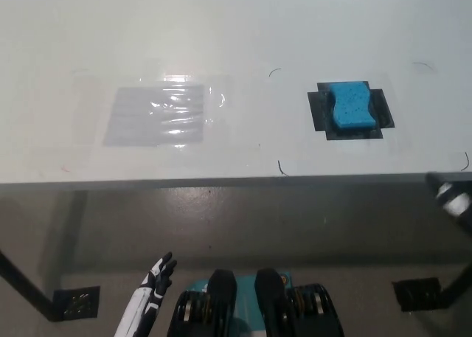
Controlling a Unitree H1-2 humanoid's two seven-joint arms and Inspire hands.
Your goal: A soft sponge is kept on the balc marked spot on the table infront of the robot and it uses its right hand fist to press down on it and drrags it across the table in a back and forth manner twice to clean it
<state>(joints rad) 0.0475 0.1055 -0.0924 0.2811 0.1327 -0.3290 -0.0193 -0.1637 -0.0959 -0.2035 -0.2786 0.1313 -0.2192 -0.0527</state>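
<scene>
A blue sponge (349,105) lies on a black marked patch (321,110) at the right of the white table (236,42). My white left hand (160,274) hangs below the table's front edge at the lower left, fingers apart and holding nothing. Only a blurred bit of my black right hand (451,198) shows at the right edge, just below the table's front edge and well short of the sponge. The rest of the right hand is out of the picture.
A shiny taped transparent patch (158,114) lies on the table's left half. The table's front edge (221,182) runs across the middle of the picture. Black table legs with foot plates (77,302) stand on the floor at both lower corners.
</scene>
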